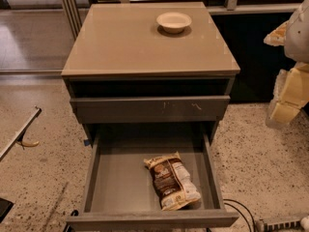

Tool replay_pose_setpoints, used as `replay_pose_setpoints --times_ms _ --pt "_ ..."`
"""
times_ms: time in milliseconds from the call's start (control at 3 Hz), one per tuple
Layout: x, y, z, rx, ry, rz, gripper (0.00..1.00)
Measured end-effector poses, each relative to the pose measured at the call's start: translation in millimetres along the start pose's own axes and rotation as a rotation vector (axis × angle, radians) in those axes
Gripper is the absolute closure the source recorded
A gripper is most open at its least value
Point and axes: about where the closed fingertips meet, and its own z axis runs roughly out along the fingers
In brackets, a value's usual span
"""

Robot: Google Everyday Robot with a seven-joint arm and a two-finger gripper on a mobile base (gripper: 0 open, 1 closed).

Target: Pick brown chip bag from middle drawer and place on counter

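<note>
The gripper (pixel 288 93) shows at the right edge of the camera view, about halfway up. It is made of pale yellow, blocky pieces with soft edges, and a cloudy whitish part sits against their left side. Above it the arm (pixel 301 30) has a smooth, rounded white shell, with a yellowish-tan patch jutting from its left side.
</note>
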Motion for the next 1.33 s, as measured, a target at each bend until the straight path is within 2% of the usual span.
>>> replay_pose_setpoints --times_ms 667,1000,1333 --pt "-2 0 12 0.002 -0.009 0.01 0.0" --pt "-4 -1 48 -0.006 -0.032 0.054 0.0" --pt "-8 17 106 -0.033 -0.082 0.125 0.0"
